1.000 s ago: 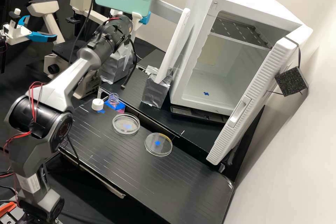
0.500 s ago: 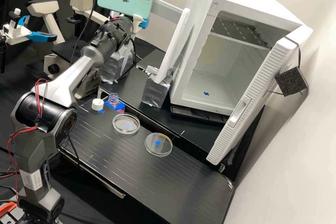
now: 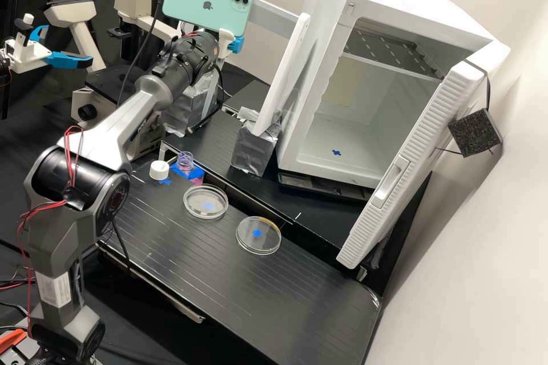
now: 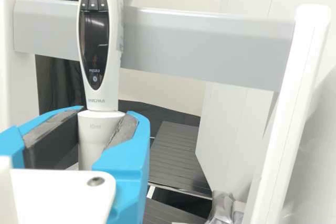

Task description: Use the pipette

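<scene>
Two fingers (image 4: 126,163) of my claw (image 4: 102,120) hold the electronic pipette (image 4: 94,45); a crooked pull could knock it against the grey crossbar (image 4: 210,48) behind.

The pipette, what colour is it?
The pipette is mostly white, with a black oval panel on its front. The wrist view shows it best.

Pipette (image 4: 113,40): lettering plus a small round symbol on its dark front panel (image 4: 95,30), small marks on the buttons (image 4: 93,2) above that panel, lettering on the casing below it, faint print on the pale collar (image 4: 94,132) lower down. Phone (image 3: 185,3): logo on back. Arm (image 3: 48,239): white label (image 3: 55,291).
</scene>
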